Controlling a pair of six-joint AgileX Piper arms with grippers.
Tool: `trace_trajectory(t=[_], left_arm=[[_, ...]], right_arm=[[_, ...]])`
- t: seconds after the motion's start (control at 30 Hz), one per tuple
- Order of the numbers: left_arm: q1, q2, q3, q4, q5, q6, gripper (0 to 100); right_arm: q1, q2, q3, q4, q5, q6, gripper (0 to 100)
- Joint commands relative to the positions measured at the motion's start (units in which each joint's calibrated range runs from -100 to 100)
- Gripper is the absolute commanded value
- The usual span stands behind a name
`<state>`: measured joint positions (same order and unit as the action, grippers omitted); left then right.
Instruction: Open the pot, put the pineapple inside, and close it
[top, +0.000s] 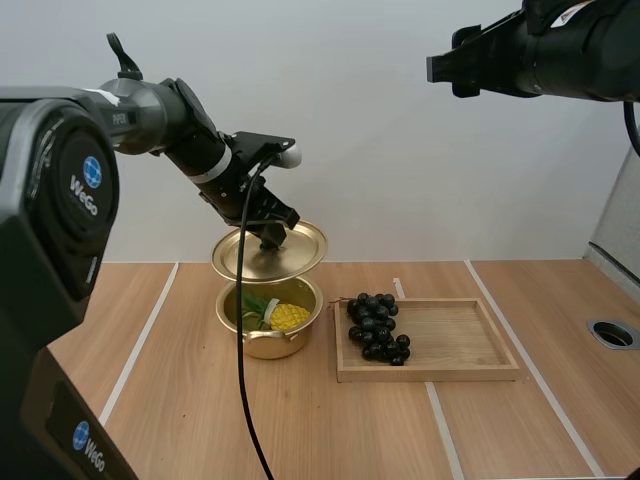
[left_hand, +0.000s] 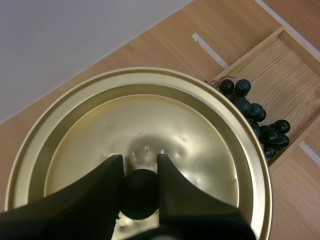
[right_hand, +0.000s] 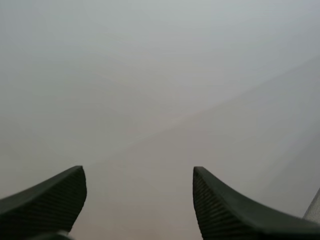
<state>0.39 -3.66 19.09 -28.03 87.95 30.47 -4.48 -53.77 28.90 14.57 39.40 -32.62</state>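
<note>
Above the pot (top: 268, 346), the left gripper (top: 272, 238) holds the lid (top: 292, 252) tilted in the air, its fingers pinching the black knob (left_hand: 138, 196). The pineapple (top: 288, 317) lies inside the uncovered pot. Grapes (top: 375, 326) sit on the tray (top: 462, 342) beside the pot. Raised well clear of the table, the right gripper (right_hand: 138, 171) has its fingers spread apart, holding nothing.

Left arm (top: 165, 115) is finished in black and dark grey, lettered PiPER in white, white band (top: 205, 172) near the wrist. Round blue WeGo logos (top: 92, 172) are carried on the black base housing (top: 35, 230). Right gripper (right_hand: 137, 172) fingers (right_hand: 227, 212) are black, inner faces ribbed.
</note>
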Motion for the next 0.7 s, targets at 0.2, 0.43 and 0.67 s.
trace_trajectory(t=[0.2, 0.43, 0.67], left_arm=[[0.03, 2.2, 4.5, -2.1, -12.0, 2.5, 0], [0.03, 2.2, 6.9, -2.1, -12.6, 3.8, 0], [0.03, 2.2, 9.4, -2.1, -15.2, 4.1, 0]], right_arm=[[-0.2, -0.6, 0.0, -0.4, -0.7, 0.0, 100], [-0.2, -0.6, 0.0, -0.2, -0.3, 0.0, 100], [-0.2, -0.6, 0.0, 0.1, -0.3, 0.0, 100]])
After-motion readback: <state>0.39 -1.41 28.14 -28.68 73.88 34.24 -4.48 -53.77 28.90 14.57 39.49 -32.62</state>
